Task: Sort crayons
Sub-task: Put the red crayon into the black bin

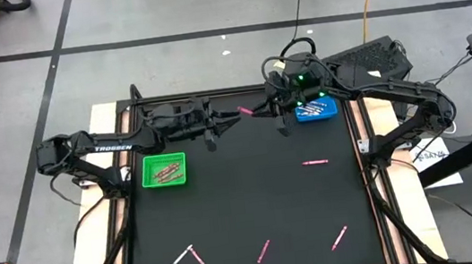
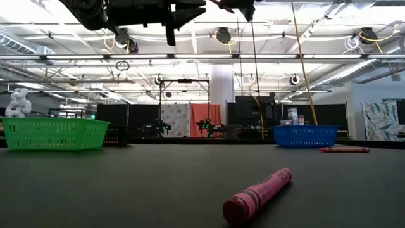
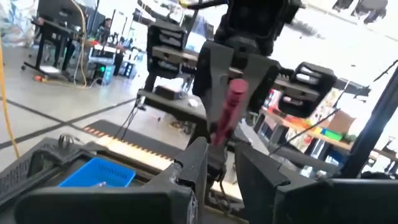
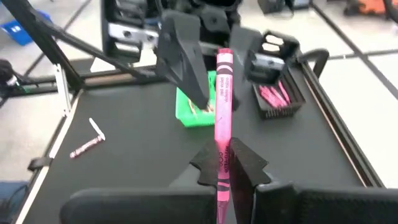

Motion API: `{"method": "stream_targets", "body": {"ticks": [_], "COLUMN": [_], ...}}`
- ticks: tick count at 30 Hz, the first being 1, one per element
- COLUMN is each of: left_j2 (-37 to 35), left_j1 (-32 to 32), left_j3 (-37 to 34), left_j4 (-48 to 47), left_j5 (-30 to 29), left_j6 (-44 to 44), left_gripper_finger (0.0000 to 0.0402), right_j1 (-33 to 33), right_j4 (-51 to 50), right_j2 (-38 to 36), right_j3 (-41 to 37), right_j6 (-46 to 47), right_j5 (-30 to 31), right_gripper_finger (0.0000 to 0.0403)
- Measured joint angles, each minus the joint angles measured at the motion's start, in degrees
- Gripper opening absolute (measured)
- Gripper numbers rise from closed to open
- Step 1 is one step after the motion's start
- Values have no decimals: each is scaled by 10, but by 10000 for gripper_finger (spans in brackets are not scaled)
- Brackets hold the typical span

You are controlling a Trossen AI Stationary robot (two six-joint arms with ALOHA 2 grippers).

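From above, my two arms meet over the far middle of the black table (image 1: 244,194). My right gripper (image 1: 262,108) is clamped on a pink crayon (image 1: 245,111), which sticks out toward my left gripper (image 1: 222,124). The overhead camera shows both trays at once: the green tray (image 1: 164,170) on my left side with pink crayons inside, and the blue tray (image 1: 315,110) at the far right, just beside my right wrist. It also shows loose crayons on the mat: one (image 1: 315,162) right of centre, and four (image 1: 263,251) along the near edge, one of them pale.

The table-level camera shows only one loose crayon (image 2: 258,194) close up, another (image 2: 344,150) near the blue tray (image 2: 305,135), the green tray (image 2: 52,133) on the other side, and my arms high overhead.

My right wrist camera shows the crayon (image 4: 223,118) pinched at its lower part between my right fingers (image 4: 249,163), its tip reaching toward the left gripper's fingers (image 4: 184,56), which stand apart on either side of it. Whether they touch it, I cannot tell.

My left wrist camera shows the same crayon (image 3: 227,111) beyond my spread left fingers (image 3: 194,168), held by the right gripper (image 3: 231,68).
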Motion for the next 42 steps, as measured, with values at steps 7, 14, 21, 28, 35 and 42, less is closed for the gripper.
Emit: {"method": "stream_targets", "body": {"ticks": [7,14,21,28,35,42], "left_j2": [0,0,0,0,0,0], "left_j1": [-6,-6,1,5,5,5], "left_j3": [0,0,0,0,0,0], "left_j4": [27,35,52,50,44,43], "left_j5": [-1,5,5,4,4,2], "left_j6": [-11,-10,-9,13,37,52], "left_gripper_finger": [87,87,87,75,22,15], "right_j1": [15,18,25,25,25,25], "right_j4": [48,62,86,98,101,97], "right_j2": [24,27,33,52,53,53], "right_j3": [0,0,0,0,0,0], "right_j6": [7,11,11,10,11,12], "right_j5": [2,2,3,1,3,3], "right_gripper_finger": [0,0,0,0,0,2]}}
